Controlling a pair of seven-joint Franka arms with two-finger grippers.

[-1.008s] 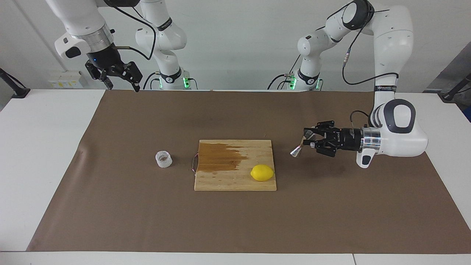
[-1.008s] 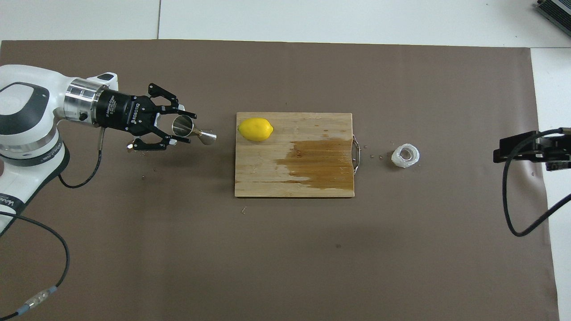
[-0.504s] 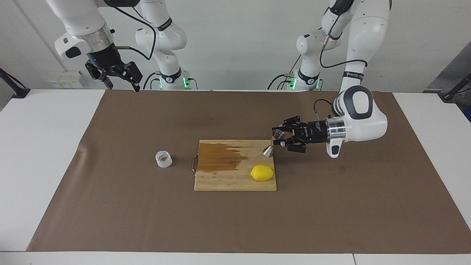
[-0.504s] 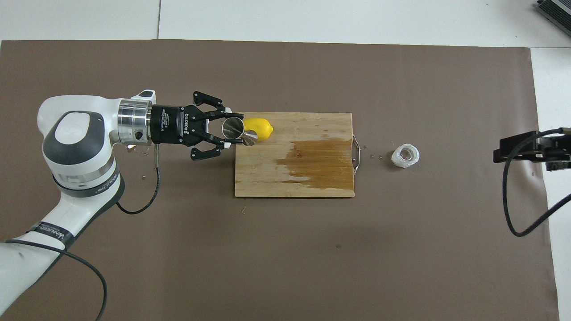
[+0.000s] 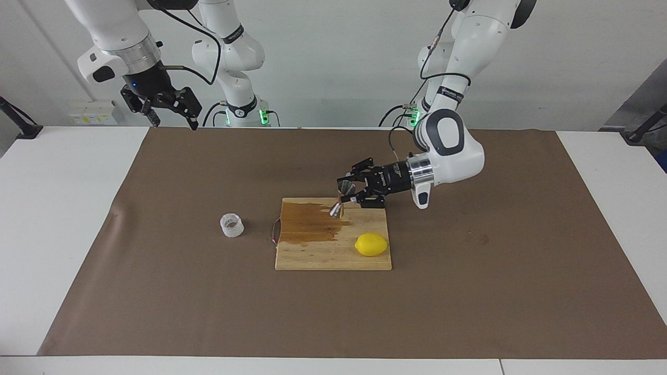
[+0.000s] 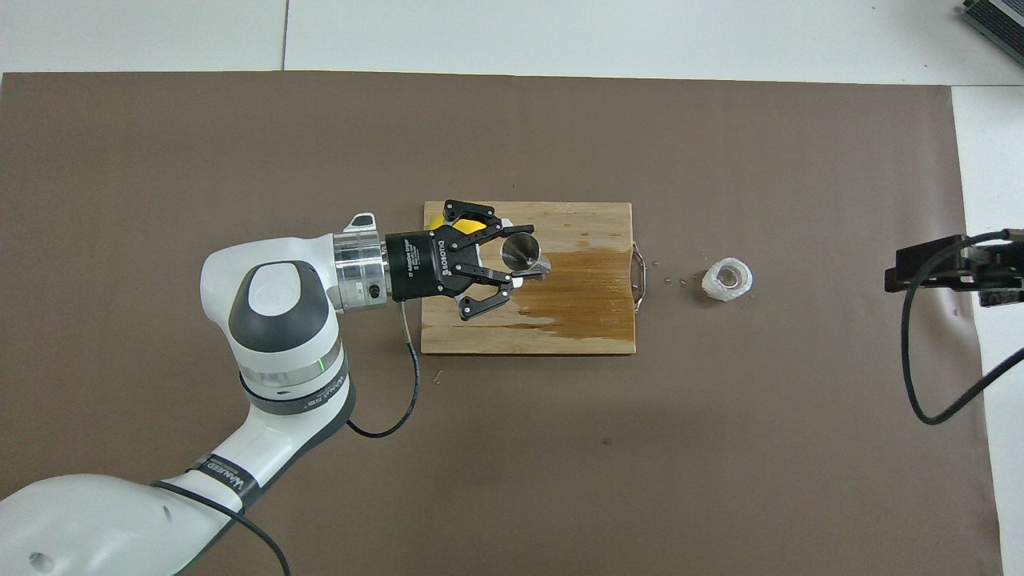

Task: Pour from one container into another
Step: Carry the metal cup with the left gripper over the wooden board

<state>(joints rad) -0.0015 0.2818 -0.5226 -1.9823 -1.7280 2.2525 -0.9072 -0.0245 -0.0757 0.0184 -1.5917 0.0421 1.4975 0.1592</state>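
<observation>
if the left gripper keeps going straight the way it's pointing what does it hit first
Probably nothing on the board: the left gripper, holding the steel hourglass jigger, points toward the small clear cup, which seems lower than its line.

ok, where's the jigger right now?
In the left tool, the jigger hangs tilted over the wet patch on the cutting board, between the lemon and the clear cup.

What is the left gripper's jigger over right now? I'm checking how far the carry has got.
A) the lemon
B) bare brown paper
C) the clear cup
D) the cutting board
D: the left gripper is shut on the jigger, tilted in the air over the cutting board at its wet patch, short of the clear cup on the paper.
</observation>
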